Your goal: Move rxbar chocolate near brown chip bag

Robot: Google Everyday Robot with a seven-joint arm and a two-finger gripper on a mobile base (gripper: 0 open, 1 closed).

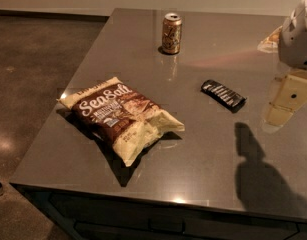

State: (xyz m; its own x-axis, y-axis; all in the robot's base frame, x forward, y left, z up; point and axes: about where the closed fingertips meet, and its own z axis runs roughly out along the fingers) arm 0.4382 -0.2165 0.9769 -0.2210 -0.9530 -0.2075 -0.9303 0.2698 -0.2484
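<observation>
The rxbar chocolate (223,94) lies flat and untouched on the grey bench (203,179), toward the right edge and roughly midway between the near and far edges. The step in hand appears to be the reach and pick-up. It would go best with a descent over the bar's middle and a grip across its narrow width. The bar sits skewed to the bench edges, its length running from far-left to near-right, so the wrist would likely need turning to match. So thin a thing offers little to grip, and the approach should probably go almost down to the bench top.

The bar is a small, flat rectangle in a black wrapper crossed by white lettering stripes.

The gripper (288,101) hangs at the right edge, near the bar but apart from it. It has hold of neither bar nor bag, and it is fully open. The brown chip bag (120,116), crinkled and much larger, lies well apart toward the near-left corner. A tan soda can (171,33) stands upright by the far edge, off the likely path.
</observation>
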